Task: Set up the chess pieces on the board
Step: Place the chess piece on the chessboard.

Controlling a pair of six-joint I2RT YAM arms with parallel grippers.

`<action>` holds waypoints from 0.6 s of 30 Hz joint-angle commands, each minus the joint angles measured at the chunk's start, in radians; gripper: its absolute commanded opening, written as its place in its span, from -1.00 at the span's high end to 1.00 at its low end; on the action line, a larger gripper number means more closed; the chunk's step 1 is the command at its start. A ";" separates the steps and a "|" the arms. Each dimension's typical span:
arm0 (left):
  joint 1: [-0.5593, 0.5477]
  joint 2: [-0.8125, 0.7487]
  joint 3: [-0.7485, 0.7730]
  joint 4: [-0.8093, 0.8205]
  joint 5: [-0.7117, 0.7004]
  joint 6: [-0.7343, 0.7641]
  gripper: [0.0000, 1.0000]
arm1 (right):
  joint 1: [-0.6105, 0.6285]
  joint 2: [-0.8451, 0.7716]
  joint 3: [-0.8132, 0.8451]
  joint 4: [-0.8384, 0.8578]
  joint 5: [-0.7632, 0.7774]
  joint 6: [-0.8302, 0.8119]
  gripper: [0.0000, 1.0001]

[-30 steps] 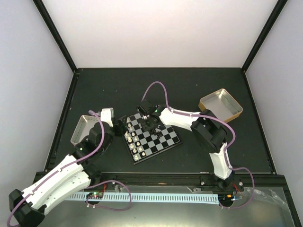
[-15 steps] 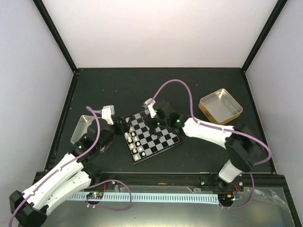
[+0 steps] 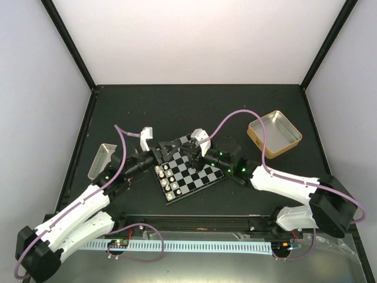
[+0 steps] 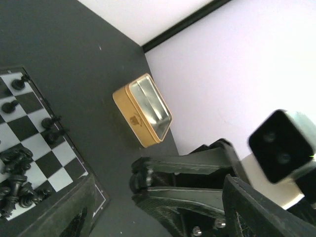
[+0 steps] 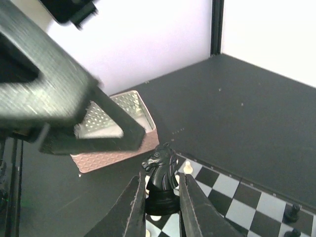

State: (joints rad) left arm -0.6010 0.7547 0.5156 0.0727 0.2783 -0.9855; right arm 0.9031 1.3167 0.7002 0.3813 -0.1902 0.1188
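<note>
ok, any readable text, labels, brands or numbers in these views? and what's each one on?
No legible text in any view.
gold tin: small dark mark on its side wall, too small and blurred to read.
board, black knight, pink tray: no print visible.

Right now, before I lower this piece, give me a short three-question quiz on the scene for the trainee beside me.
1. True or false: the right gripper is empty.
2. In the top view, which container lies on the right arm's side of the board? A) a gold tin B) a white bowl C) a wooden box
3. Fill in: the piece between the right gripper's fingers is a black ____.
Key: 1. False: it is shut on a black knight, held upright. 2. A. 3. knight.
</note>
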 commanded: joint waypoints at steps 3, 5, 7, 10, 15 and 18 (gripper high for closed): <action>0.009 0.055 0.068 0.002 0.110 0.013 -0.20 | 0.012 -0.049 -0.013 0.093 -0.025 -0.054 0.79; 0.012 0.072 0.079 -0.002 0.124 0.027 -0.05 | 0.012 -0.051 -0.014 0.089 -0.031 -0.054 0.79; 0.012 0.084 0.094 -0.009 0.140 0.036 0.07 | 0.013 -0.051 -0.015 0.084 -0.036 -0.057 0.79; 0.014 0.098 0.118 -0.033 0.149 0.064 0.19 | 0.014 -0.050 -0.016 0.080 -0.044 -0.067 0.79; 0.014 0.130 0.149 -0.068 0.152 0.101 0.43 | 0.021 -0.041 -0.005 0.051 -0.039 -0.100 0.79; 0.014 0.155 0.162 -0.088 0.157 0.118 0.61 | 0.025 -0.041 -0.004 0.047 -0.037 -0.108 0.79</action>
State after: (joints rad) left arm -0.5922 0.8818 0.6224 0.0216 0.4053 -0.9123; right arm 0.9150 1.2800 0.6930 0.4198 -0.2226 0.0490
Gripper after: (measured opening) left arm 0.241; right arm 0.137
